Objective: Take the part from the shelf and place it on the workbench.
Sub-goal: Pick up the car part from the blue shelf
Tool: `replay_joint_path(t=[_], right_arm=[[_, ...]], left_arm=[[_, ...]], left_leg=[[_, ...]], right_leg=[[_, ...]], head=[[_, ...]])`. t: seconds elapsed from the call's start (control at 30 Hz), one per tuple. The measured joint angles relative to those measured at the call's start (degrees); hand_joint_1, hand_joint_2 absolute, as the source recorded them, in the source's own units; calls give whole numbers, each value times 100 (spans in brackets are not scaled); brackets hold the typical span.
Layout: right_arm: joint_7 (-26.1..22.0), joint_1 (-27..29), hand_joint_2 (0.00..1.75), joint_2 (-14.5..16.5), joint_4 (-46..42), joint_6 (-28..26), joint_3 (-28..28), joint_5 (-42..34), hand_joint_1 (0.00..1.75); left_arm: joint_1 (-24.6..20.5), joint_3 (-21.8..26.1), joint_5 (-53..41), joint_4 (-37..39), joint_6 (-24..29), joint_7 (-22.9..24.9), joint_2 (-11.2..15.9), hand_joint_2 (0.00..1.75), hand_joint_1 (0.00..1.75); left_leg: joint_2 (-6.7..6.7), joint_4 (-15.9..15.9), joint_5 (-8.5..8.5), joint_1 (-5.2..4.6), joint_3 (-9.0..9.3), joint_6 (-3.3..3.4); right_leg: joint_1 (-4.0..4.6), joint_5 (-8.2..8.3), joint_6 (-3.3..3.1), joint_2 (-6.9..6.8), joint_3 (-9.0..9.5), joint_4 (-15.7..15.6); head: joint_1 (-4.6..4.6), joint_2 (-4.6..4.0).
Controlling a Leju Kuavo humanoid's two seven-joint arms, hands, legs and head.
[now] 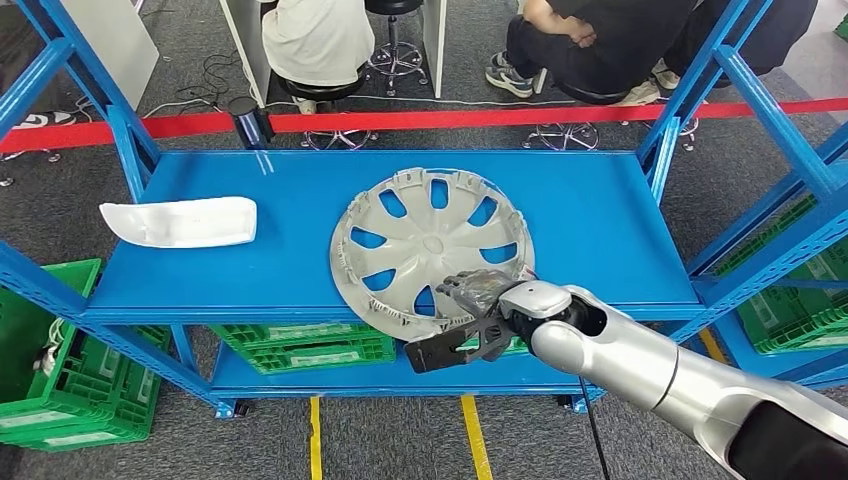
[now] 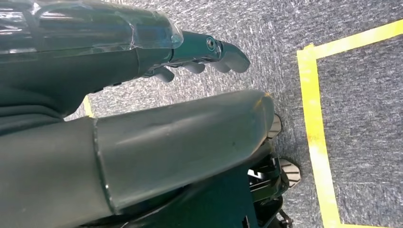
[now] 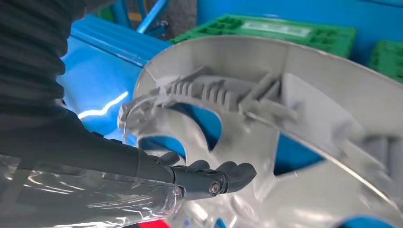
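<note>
Fingers [image 1: 462,291] of the right hand [image 1: 478,308] lie over the near rim of the wheel cover [image 1: 432,250], which rests face-down, ribbed inner side up, on the blue shelf deck [image 1: 600,220] with its near edge overhanging the front lip. From the right wrist view the dark fingers are held out nearly straight over the cover's inner face beside a spoke opening, not yet closed on it, so I judge the edge not yet gripped. The cover is round, so no long axis matters; what counts is that it lies just ahead of and to the left of the palm. The left hand [image 2: 204,57] hangs over the carpet with its fingers loosely apart, holding nothing, well away from the shelf. A white trim piece [image 1: 180,221] lies at the deck's left end.
</note>
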Motion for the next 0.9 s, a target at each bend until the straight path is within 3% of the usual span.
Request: replay_joint_path(t=[0.33,0.47,0.9], right_arm=[[108,-24,175,-10,238,63,43,-150,0],[109,-31,175,-10,297,59,53,-159,174],[83,-109,175,20,415,-110,172,-207,175]], left_arm=[[1,0,21,1,2,1,0,0,0],[1,0,26,1,2,1,0,0,0],[2,-2,81,1,9,11,-2,0,0]], left_leg=[[-9,0,1,0,-1,0],[-8,0,1,0,-1,0],[-4,0,3,-1,1,3]], right_leg=[[0,0,0,-3,2,-1],[0,0,0,-3,2,-1],[0,0,0,-6,8,-4]], head=[[-1,0],[-1,0],[0,0]])
